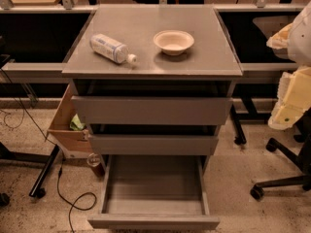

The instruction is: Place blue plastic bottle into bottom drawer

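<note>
The blue plastic bottle (112, 48) lies on its side on the left of the grey cabinet top (146, 23), with its white cap pointing front-right. The bottom drawer (153, 187) is pulled far out toward me, and its grey interior holds nothing. My gripper (290, 100) shows as cream and white parts at the right edge of the camera view. It is well to the right of the cabinet, above the level of the cabinet top and far from the bottle.
A shallow cream bowl (173, 41) sits on the cabinet top to the right of the bottle. The two upper drawers (151, 109) stick out slightly. A cardboard box (65, 126) and cables (73, 198) lie on the floor at left. An office chair base (282, 178) stands at right.
</note>
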`<action>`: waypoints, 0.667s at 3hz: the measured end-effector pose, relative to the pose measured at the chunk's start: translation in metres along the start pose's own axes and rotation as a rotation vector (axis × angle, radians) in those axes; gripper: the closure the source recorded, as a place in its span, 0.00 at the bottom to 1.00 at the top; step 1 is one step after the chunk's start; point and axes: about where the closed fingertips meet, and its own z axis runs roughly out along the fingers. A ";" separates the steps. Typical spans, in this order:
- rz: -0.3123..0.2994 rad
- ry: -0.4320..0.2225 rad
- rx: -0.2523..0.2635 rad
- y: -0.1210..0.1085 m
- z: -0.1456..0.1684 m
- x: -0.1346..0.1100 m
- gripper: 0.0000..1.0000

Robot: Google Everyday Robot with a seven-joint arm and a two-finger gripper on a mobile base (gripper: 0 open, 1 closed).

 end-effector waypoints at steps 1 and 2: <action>0.000 0.000 0.000 0.000 0.000 0.000 0.00; -0.023 -0.061 0.018 -0.013 0.012 -0.037 0.00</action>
